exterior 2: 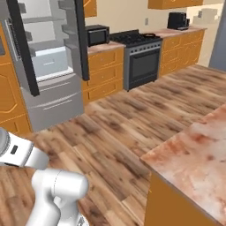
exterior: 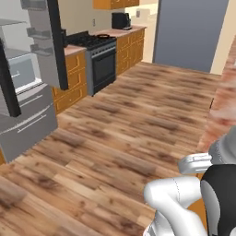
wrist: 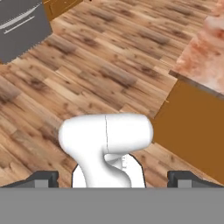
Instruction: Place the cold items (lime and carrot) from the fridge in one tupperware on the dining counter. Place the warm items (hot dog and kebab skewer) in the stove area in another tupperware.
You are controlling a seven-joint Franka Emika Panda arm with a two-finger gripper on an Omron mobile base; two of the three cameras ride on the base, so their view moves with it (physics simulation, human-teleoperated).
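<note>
The fridge point(exterior: 27, 87) stands open at the left, its two doors swung out and its white shelves point(exterior 2: 48, 62) showing. The lime, carrot, hot dog, kebab skewer and tupperware are out of view. The stove point(exterior: 99, 55) sits further along the wooden cabinets, also seen as the stove point(exterior 2: 141, 57). The dining counter point(exterior 2: 198, 154), with a reddish stone top, is at the right. My gripper point(wrist: 113, 180) is open, its dark fingertips point(wrist: 43, 179) set wide apart over the wooden floor with nothing between them.
A black microwave point(exterior 2: 97, 34) sits on the counter between fridge and stove. A dark appliance point(exterior 2: 177, 20) stands on the far counter. The open fridge door point(exterior: 46, 41) juts into the room. The orange side panel of the dining counter point(wrist: 192, 127) is close on the right.
</note>
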